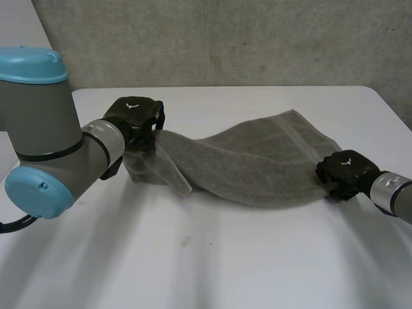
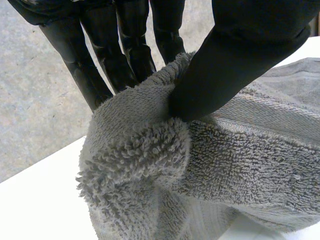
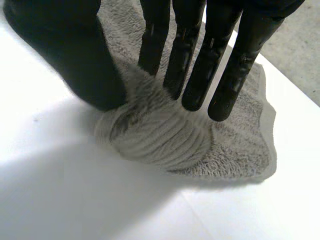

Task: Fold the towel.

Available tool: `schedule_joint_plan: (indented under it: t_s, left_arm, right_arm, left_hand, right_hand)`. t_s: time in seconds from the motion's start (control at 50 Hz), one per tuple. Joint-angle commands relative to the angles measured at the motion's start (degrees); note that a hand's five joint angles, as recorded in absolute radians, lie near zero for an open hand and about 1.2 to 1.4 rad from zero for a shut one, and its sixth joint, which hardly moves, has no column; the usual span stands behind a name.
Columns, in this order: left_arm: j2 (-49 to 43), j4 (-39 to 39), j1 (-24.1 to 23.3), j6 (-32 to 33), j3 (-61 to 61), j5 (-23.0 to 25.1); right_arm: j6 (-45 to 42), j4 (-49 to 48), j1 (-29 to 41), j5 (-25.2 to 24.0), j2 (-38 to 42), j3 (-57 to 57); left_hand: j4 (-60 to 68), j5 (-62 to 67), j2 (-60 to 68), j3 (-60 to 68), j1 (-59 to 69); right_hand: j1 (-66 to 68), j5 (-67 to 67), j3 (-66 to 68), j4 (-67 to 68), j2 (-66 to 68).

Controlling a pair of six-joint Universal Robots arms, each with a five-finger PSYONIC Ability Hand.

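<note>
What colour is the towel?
Grey. The towel shows it best in the left wrist view.

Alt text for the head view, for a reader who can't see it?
A grey towel stretches across the white table between the robot's two black hands. The left hand holds one end raised, a corner drooping below it; the right hand holds the other end low at the table.

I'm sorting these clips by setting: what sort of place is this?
Likely a robot lab or test bench, not a home: a plain white table against a blank grey wall, with a robot's left hand and right hand each pinching a towel.
</note>
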Motion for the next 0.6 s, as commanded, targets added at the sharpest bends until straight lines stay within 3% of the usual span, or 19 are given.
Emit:
schedule_joint_plan:
  t_s: [0.02,0.18,0.22,0.24,0.28,0.36,0.4,0.48,0.6]
  left_arm:
    - [-0.16,-0.09,0.0,-0.04,-0.56,-0.09]
    - [-0.25,-1.23,0.09,0.22,-0.65,0.17]
    - [-0.16,-4.46,0.53,0.49,-0.65,0.34]
    - [-0.16,-4.48,0.53,0.49,-0.65,0.35]
    - [-0.07,-10.34,2.1,0.57,-0.47,0.43]
    - [-0.25,-15.03,4.13,0.57,-0.56,0.61]
    - [-0.77,-17.31,5.27,0.57,-0.74,0.7]
    - [-2.27,-17.67,5.71,0.66,-0.65,0.7]
    - [-5.25,-17.14,7.03,3.73,1.8,0.7]
  right_arm:
    - [0.82,0.34,0.15,0.27,1.93,-4.11]
    - [7.15,8.08,0.07,1.15,-7.65,-8.07]
    - [8.81,16.9,-0.2,0.54,-11.76,-10.78]
    - [8.82,16.96,-0.2,0.53,-11.78,-10.79]
    - [8.12,25.18,-0.28,0.26,-13.53,-12.63]
    - [4.95,32.95,-0.02,1.23,-14.59,-14.49]
    - [-0.47,39.43,0.07,2.28,-14.68,-14.75]
    - [-4.98,43.15,1.03,3.43,-13.8,-14.84]
    - [-4.02,39.12,7.43,6.67,-8.28,-18.43]
  left_hand:
    - [10.29,12.12,10.41,10.53,14.66]
    - [10.29,12.12,10.41,10.53,14.66]
    - [10.29,12.12,10.41,10.53,14.66]
    - [10.29,12.12,10.41,10.53,14.66]
    - [10.29,12.12,10.41,10.53,14.66]
    - [10.29,12.12,10.41,10.53,14.66]
    - [10.29,12.12,10.41,10.53,14.66]
    - [10.29,12.12,10.41,10.53,14.66]
    - [10.29,12.12,10.41,10.53,14.66]
  right_hand:
    - [33.92,28.1,26.04,25.98,26.47]
    - [33.92,28.1,26.04,25.98,26.47]
    - [33.92,28.1,26.04,25.98,26.47]
    - [33.92,28.1,26.04,25.98,26.47]
    - [33.92,28.1,26.04,25.98,26.47]
    - [33.92,28.1,26.04,25.98,26.47]
    - [33.92,28.1,26.04,25.98,26.47]
    - [33.92,28.1,26.04,25.98,26.47]
    - [33.92,28.1,26.04,25.98,26.47]
